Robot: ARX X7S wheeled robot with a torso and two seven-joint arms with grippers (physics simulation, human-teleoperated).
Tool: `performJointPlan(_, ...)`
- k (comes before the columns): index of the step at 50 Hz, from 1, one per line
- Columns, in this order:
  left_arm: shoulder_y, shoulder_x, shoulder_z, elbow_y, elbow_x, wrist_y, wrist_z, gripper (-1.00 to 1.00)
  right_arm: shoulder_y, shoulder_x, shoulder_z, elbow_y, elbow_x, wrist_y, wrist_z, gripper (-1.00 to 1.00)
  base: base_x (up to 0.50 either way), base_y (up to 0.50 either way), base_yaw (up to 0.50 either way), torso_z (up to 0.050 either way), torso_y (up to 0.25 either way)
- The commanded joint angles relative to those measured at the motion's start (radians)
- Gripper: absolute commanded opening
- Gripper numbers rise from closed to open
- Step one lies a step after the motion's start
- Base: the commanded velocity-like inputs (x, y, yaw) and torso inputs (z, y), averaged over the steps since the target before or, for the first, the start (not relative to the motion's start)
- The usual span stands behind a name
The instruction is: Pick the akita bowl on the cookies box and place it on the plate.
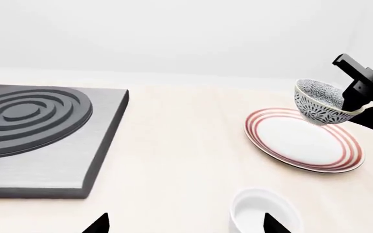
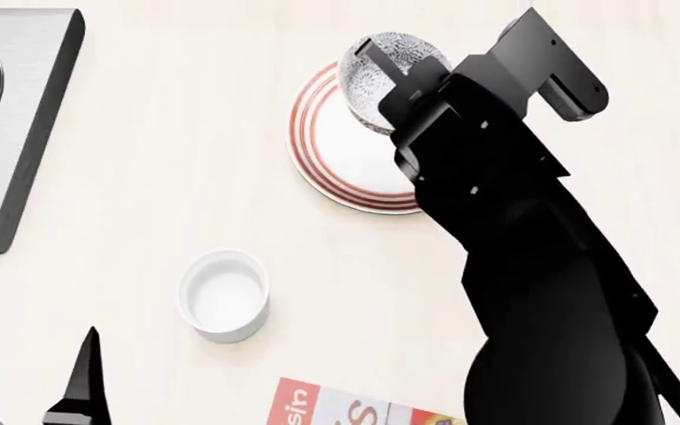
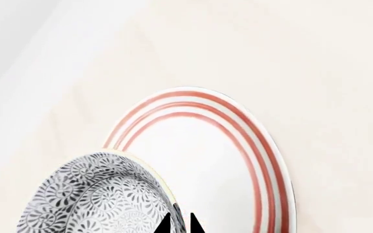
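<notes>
Nearest, cookies box (image 2: 352, 412) at near edge of surface (image 2: 174, 177); left hand (image 2: 27, 376) beside it, fingers apart, empty. White cup (image 2: 224, 294) mid. Farther, right hand (image 2: 390, 81) pinches akita bowl (image 2: 378, 66) rim, bowl tilted, above plate (image 2: 340, 164) far edge.

Items counted on the surface (image 2: 174, 177): one akita bowl (image 2: 375, 75), patterned; one plate (image 2: 340, 150), red-ringed; one plain white cup (image 2: 224, 295); one cookies box (image 2: 328, 409), partly in frame; one grey block with raised rings (image 1: 41, 136). Robot arms: two.
</notes>
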Motion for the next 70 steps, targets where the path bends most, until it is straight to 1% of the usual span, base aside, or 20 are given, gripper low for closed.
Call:
performJointPlan(1,0.001,0.016,-0.037,0.014,-0.019,0.013,0.031,1.0,-0.017,-0.021,0.08,0.003,-0.073,-0.012,-0.022,-1.0,0.0,0.0,0.0,0.0,0.0)
performJointPlan(24,-0.001,0.011,-0.039,0.004,-0.027,0.024,0.03,1.0,-0.062,-0.021,0.167,0.003,-0.136,-0.025,-0.021,-1.0,0.0,0.0,0.0,0.0,0.0)
performJointPlan(27,0.0,0.011,-0.037,-0.002,-0.025,0.029,0.031,1.0,-0.063,-0.021,0.155,0.003,-0.124,-0.026,-0.022,-1.0,0.0,0.0,0.0,0.0,0.0)
performJointPlan(36,0.003,0.014,-0.029,-0.019,-0.015,0.046,0.037,1.0,-0.059,-0.021,0.061,0.003,-0.031,-0.038,-0.032,-1.0,0.0,0.0,0.0,0.0,0.001)
performJointPlan(40,0.004,0.012,-0.03,-0.017,-0.018,0.046,0.035,1.0,-0.061,-0.021,0.047,0.003,-0.022,-0.039,-0.031,-1.0,0.0,0.0,0.0,0.0,0.0)
performJointPlan(49,0.005,0.009,-0.029,-0.01,-0.022,0.042,0.03,1.0,-0.077,-0.021,0.066,0.003,-0.058,-0.026,-0.024,-1.0,0.0,0.0,0.0,0.0,0.0)
performJointPlan(61,0.005,0.005,-0.027,0.0,-0.028,0.036,0.022,1.0,-0.088,-0.021,0.057,0.003,-0.05,-0.031,-0.026,-1.0,0.0,0.0,0.0,0.0,0.0)
performJointPlan(70,0.001,0.003,-0.029,-0.006,-0.032,0.04,0.023,1.0,-0.099,-0.021,0.086,0.003,-0.082,-0.029,-0.026,-1.0,0.0,0.0,0.0,0.0,0.001)
